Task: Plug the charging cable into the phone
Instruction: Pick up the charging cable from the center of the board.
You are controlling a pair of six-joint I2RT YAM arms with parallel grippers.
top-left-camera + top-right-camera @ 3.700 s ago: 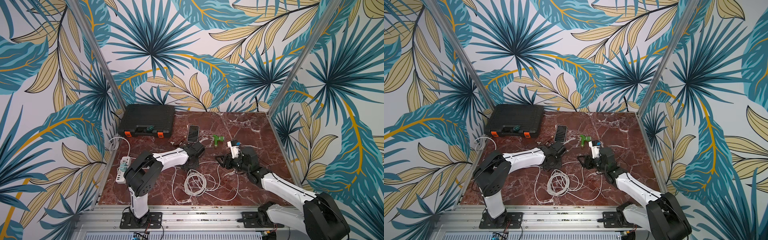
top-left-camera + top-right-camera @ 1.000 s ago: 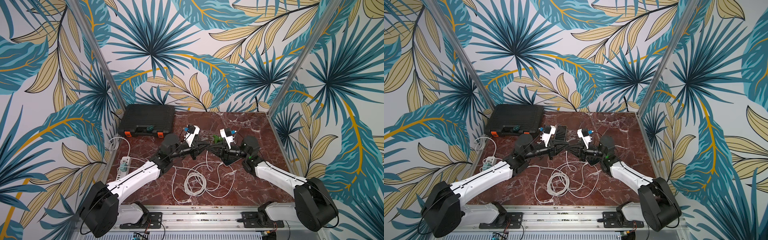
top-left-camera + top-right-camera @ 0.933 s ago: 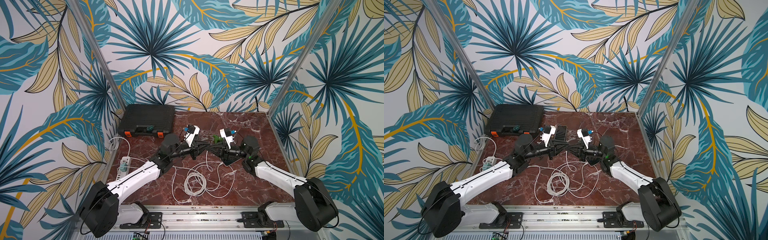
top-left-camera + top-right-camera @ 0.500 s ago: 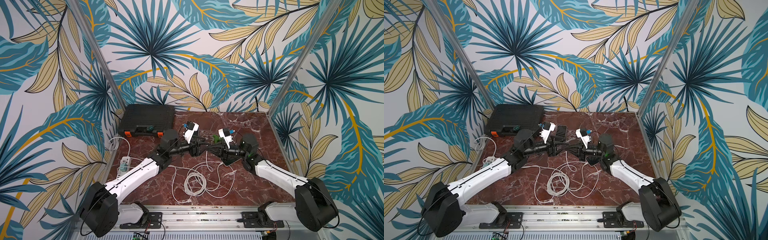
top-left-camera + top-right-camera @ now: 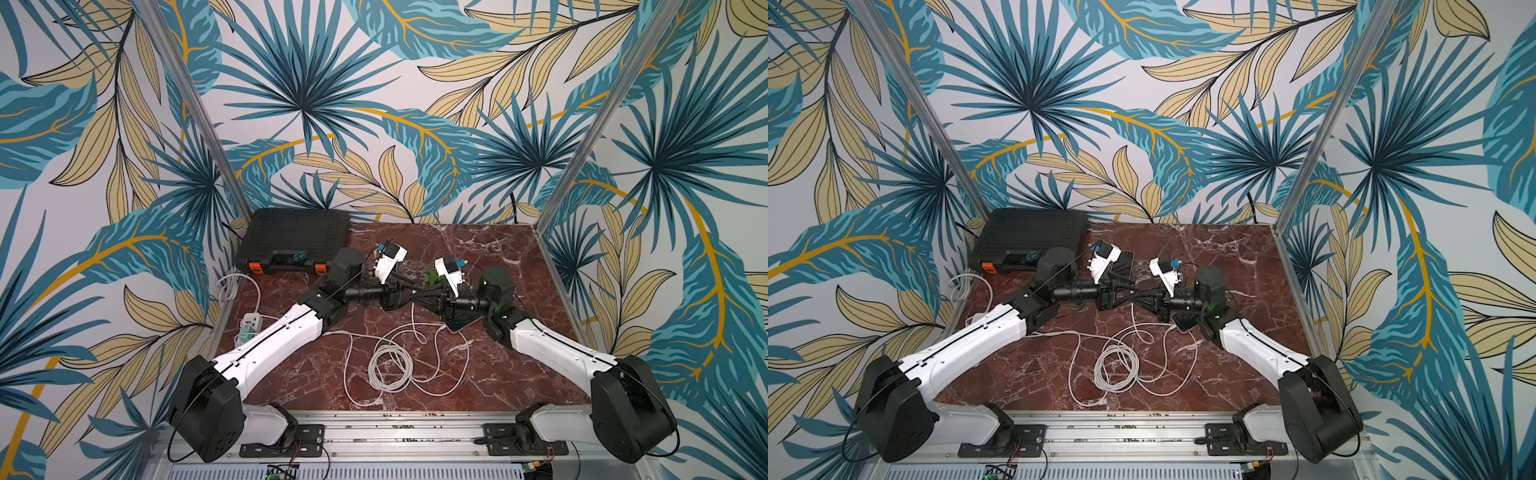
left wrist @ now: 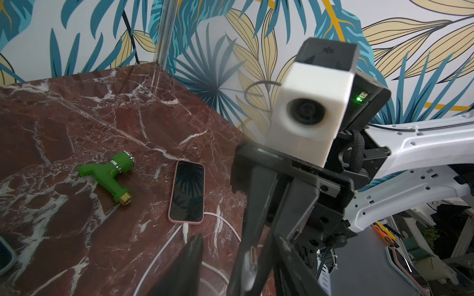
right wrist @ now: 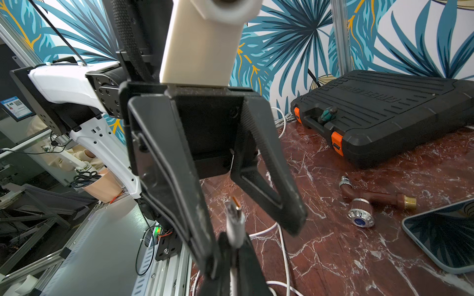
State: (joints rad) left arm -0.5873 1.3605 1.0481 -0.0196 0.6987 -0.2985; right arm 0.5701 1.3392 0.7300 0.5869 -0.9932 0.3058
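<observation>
Marble, red-brown and white-veined, formed the tabletop (image 5: 498,257), which was closed in by leaf-patterned walls on three sides and by an aluminium rail (image 5: 395,424) along the front. A black tool case (image 5: 297,237) was lodged in one back corner. Its lid was shut, so its contents could not be seen; only a green-handled screwdriver (image 7: 327,114) was laid in its handle recess. Bare marble was left on the side farthest from the case. Nearer the rail than the case, the middle was taken up by a loosely coiled white charging cable (image 5: 390,368). A grey-cased phone (image 7: 441,238) was laid flat near the case. A pink-cased phone (image 6: 187,192) was laid well apart from the case, with a white cable end met at its lower edge. Above the table, out from the case, the two grippers were found tip to tip. The plug (image 7: 234,220) was pinched off the table by the right gripper (image 5: 430,296). The left gripper (image 5: 405,291) was held with its jaws spread to either side of the plug's tip.
</observation>
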